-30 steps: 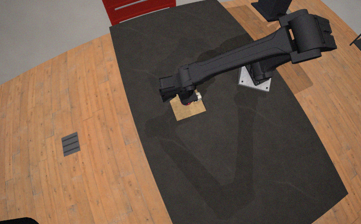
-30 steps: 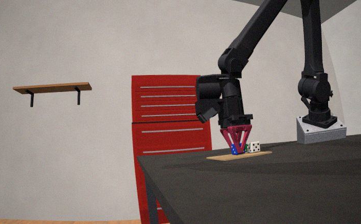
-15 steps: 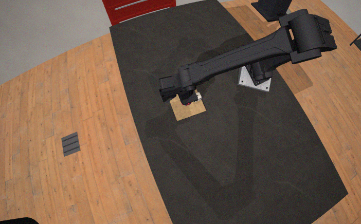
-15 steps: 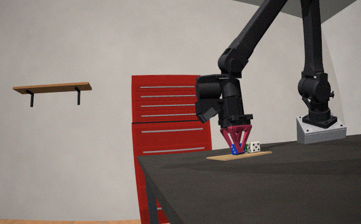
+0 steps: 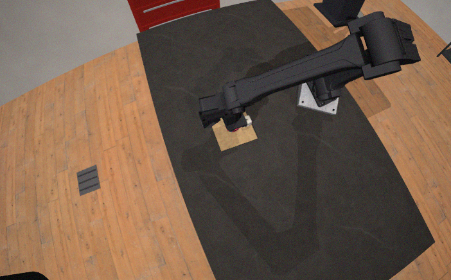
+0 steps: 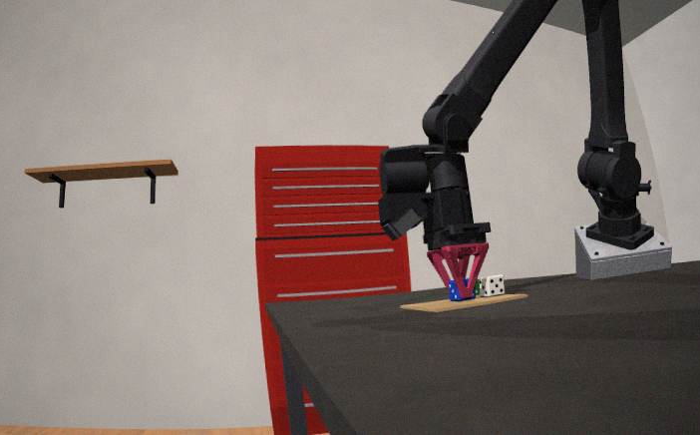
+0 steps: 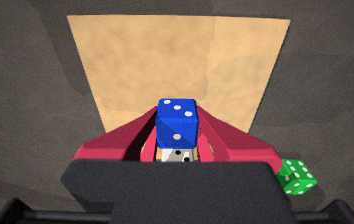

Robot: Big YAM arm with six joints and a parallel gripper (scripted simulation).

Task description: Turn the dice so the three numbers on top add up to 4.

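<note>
I have the blue die (image 7: pixel 177 124) pinched between my two red fingers. They are squeezed onto its sides. From the wrist view I can see a face with three white dots and a face with one dot. I cannot tell which face points straight up. In the side view the blue die sits low, right at the mat (image 6: pixel 464 303), maybe touching it.

The green die (image 7: pixel 295 176) is just beside my gripper (image 6: pixel 462 288). In the wrist view it seems to sit on the dark table (image 6: pixel 504 367), off the mat's edge, but I am not sure. The white die (image 6: pixel 492 284) is a bit farther along, near the mat's end. A pale face with black dots shows right behind the blue die in the wrist view.

I think my job now is to roll the blue die to a small number, a one or a two, because the three tops must add to only four. To do it well I should turn my wrist slowly and keep the squeeze steady so the die does not slip. I should set it down flat, well inside the mat, and not bump the other dice or drag the mat. Then I open up.
</note>
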